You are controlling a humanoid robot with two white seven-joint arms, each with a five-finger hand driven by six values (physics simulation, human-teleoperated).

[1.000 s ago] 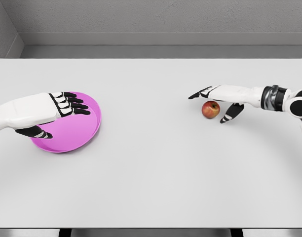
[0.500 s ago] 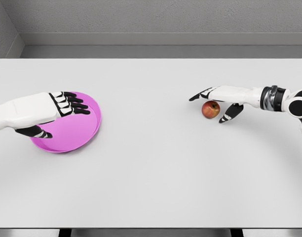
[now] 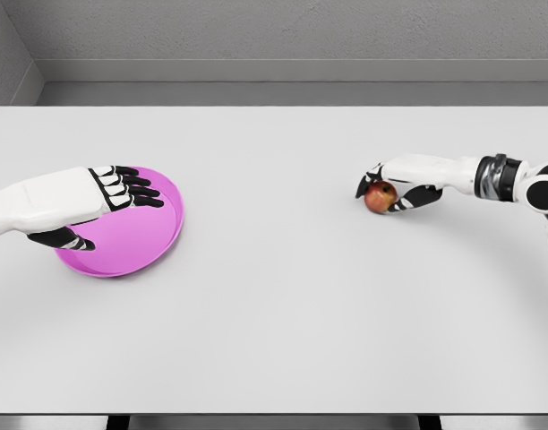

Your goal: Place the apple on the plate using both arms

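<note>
Round glossy apple (image 3: pixel 380 196), fingers (image 3: pixel 371 179) around.

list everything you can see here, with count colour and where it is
table: 1, light grey, fills most of the view
plate: 1, magenta, left side of the table
apple: 1, red, right side of the table, far from the plate
wall: 1, grey, behind the table
left hand: 1, white with black fingers, open, over the plate's left part
right hand: 1, white with black fingers, curled around the apple
</note>
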